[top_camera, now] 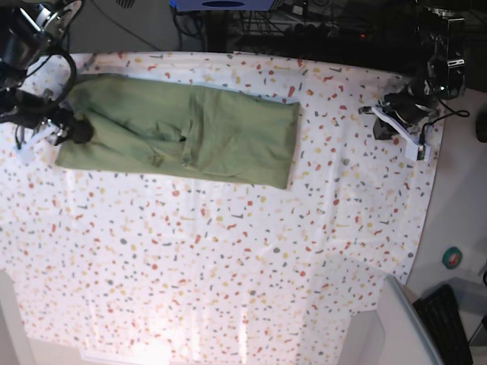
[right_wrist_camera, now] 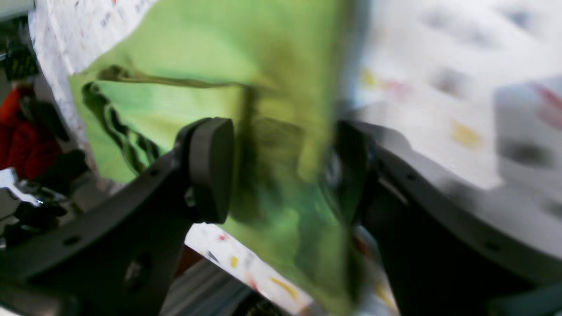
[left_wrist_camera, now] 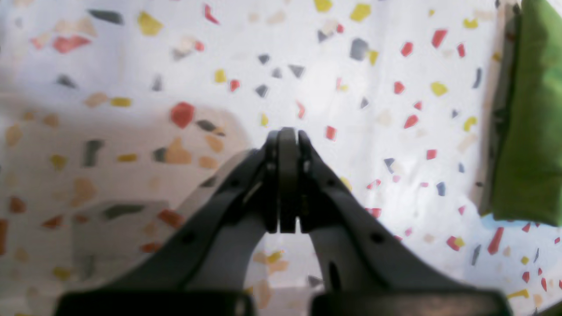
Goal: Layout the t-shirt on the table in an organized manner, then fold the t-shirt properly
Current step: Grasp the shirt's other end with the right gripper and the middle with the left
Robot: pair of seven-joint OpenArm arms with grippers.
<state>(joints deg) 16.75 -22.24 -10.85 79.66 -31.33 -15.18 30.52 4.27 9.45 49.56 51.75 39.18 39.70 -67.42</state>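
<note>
Speckled surface (top_camera: 228, 258): t-shirt (top_camera: 190, 133) lies as long strip. Right gripper (right_wrist_camera: 281, 171) fingers wide apart around its end, nothing pinched; left gripper (left_wrist_camera: 287, 180) fingers closed, empty. Pinch both layers w/ care before folding.

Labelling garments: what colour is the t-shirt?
Plain olive green t-shirt, clearest in the base view.

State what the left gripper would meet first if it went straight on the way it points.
Probably the speckled table cloth: the shut left gripper aims at bare cloth, with the t-shirt off to one side. Depth is unclear.
</note>
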